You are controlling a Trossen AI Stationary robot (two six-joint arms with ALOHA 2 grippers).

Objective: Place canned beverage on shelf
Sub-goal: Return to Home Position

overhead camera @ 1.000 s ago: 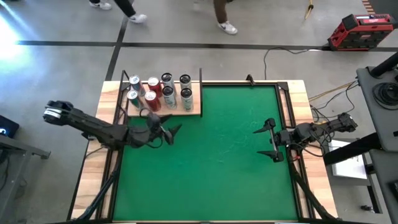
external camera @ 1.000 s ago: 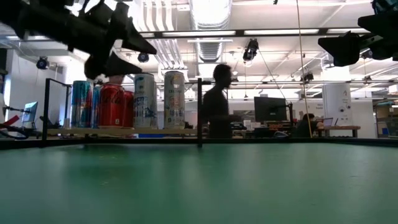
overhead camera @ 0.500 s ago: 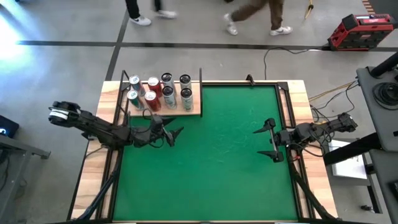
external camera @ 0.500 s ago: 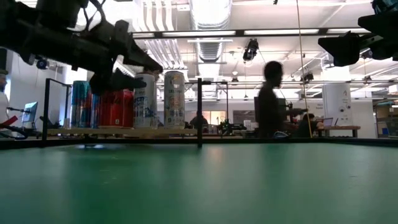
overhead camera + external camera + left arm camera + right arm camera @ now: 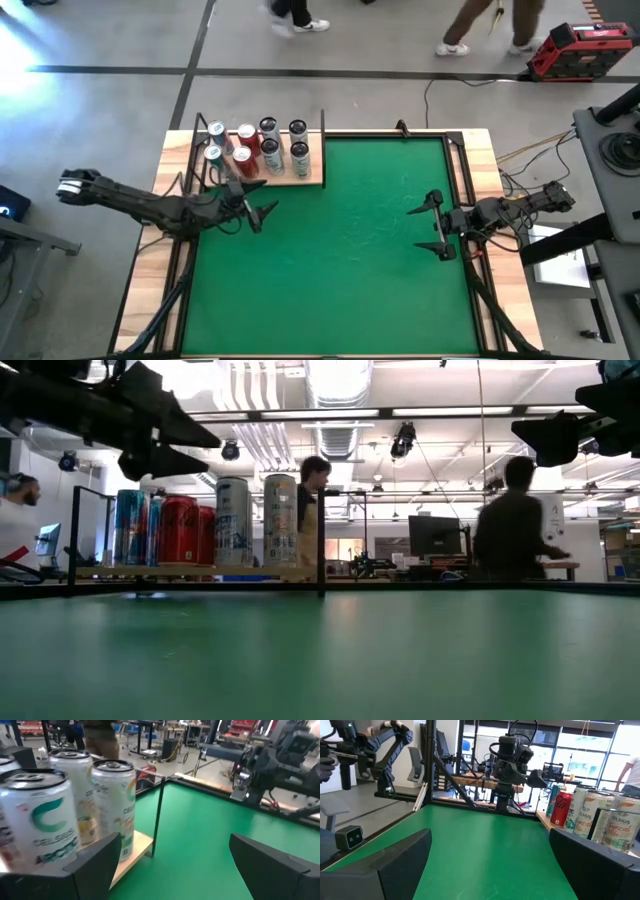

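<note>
Several beverage cans (image 5: 270,150) stand upright on their bases on the light-wood shelf (image 5: 312,176) at the table's far left. They also show in the low view (image 5: 232,522) and in the left wrist view (image 5: 114,800). My left gripper (image 5: 266,217) hovers open and empty above the green mat, just on the near side of the shelf, with the cans off to one side of its fingers (image 5: 95,865). My right gripper (image 5: 425,227) waits open and empty at the table's right side, raised above the mat.
The green mat (image 5: 340,280) covers most of the table. Thin black posts (image 5: 322,130) rise at the shelf's edges, one standing close to my left gripper (image 5: 158,815). People walk on the floor beyond the far edge (image 5: 480,25). A red toolbox (image 5: 582,50) sits at the far right.
My left gripper has drawn back toward the table's left edge, away from the mat's middle, and has rolled somewhat about its own axis. It stays open and empty. The cans and the shelf have kept still. People have walked past behind the table.
</note>
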